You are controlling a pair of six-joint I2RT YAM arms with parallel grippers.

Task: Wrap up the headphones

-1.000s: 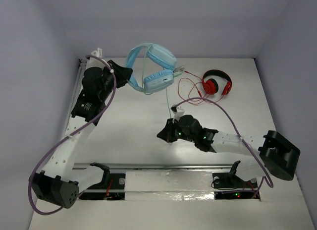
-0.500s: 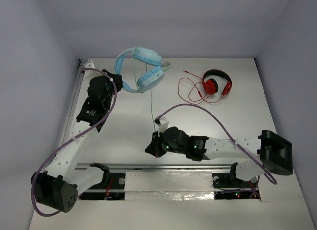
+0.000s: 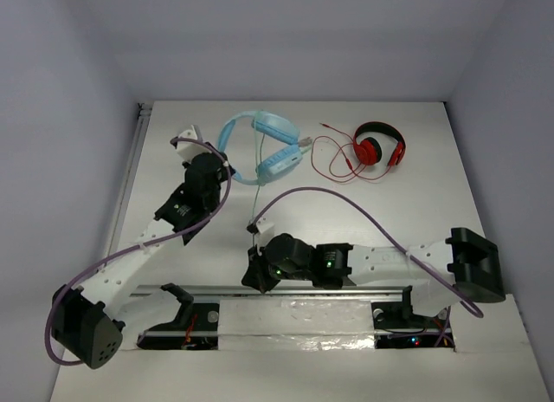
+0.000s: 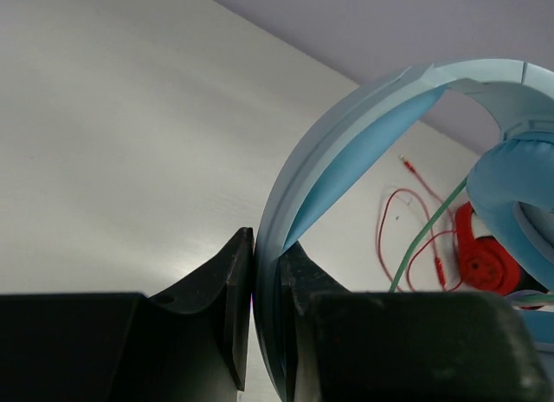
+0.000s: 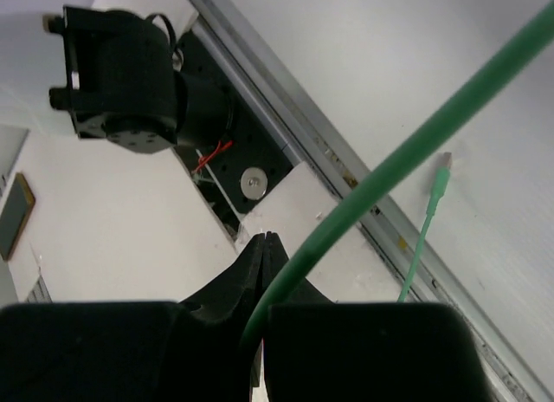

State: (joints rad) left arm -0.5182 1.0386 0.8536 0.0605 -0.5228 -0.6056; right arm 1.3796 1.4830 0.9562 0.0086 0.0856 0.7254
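The light blue headphones (image 3: 267, 145) are held well above the table at the back middle. My left gripper (image 3: 228, 165) is shut on their blue headband (image 4: 346, 151), which stands clamped edgewise between the jaws of this gripper (image 4: 267, 246). One padded cup (image 4: 519, 194) shows at the right of the left wrist view. The thin green cable (image 3: 258, 194) runs from the cups toward the near edge. My right gripper (image 3: 249, 278) is shut on that cable (image 5: 415, 151), pinched low between the jaws of this gripper (image 5: 268, 239). The cable's free plug end (image 5: 437, 190) hangs loose.
Smaller red-and-black headphones (image 3: 379, 145) with a looping red cable (image 3: 333, 159) lie at the back right; they also show in the left wrist view (image 4: 485, 259). A metal rail (image 3: 346, 291) and the arm bases (image 5: 121, 81) run along the near edge. Walls enclose the table.
My left gripper has carried the headphones nearer, lowering them. My right gripper has moved left and toward the near edge, keeping hold of the green cable.
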